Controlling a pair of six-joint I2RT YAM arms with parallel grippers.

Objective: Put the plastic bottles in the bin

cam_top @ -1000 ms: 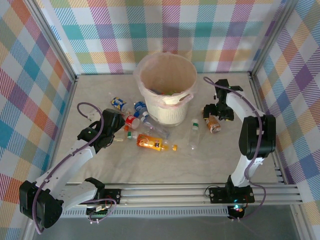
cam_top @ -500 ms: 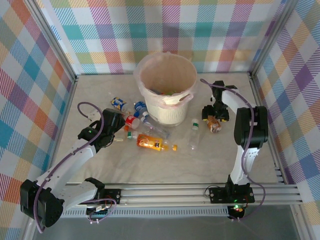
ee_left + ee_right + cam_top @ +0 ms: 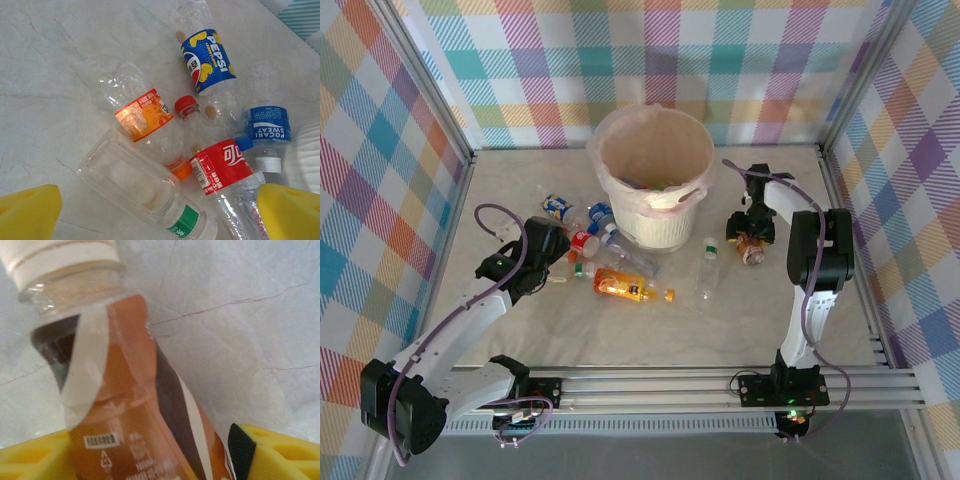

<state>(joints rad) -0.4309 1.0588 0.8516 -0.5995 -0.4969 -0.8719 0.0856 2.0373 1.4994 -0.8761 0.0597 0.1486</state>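
Okay, so you've got a pale marbled table point(image 3: 770, 320) boxed in by pastel plaid walls point(image 3: 740, 60). One bin point(image 3: 670, 225) sits at the back middle, with a few bottles already inside, too jumbled to count. On the table I count about nine plastic bottles point(image 3: 620, 287): six bunched left of the bin, an amber one in front, a clear one to its right, and a brown-labelled bottle point(image 3: 130, 405) further right. Your left gripper point(image 3: 159, 212) hangs wide open over the bunch, same as a second ago. Your right gripper point(image 3: 150, 457) has swung in and now straddles the brown-labelled bottle; can't tell if it's pinching yet.
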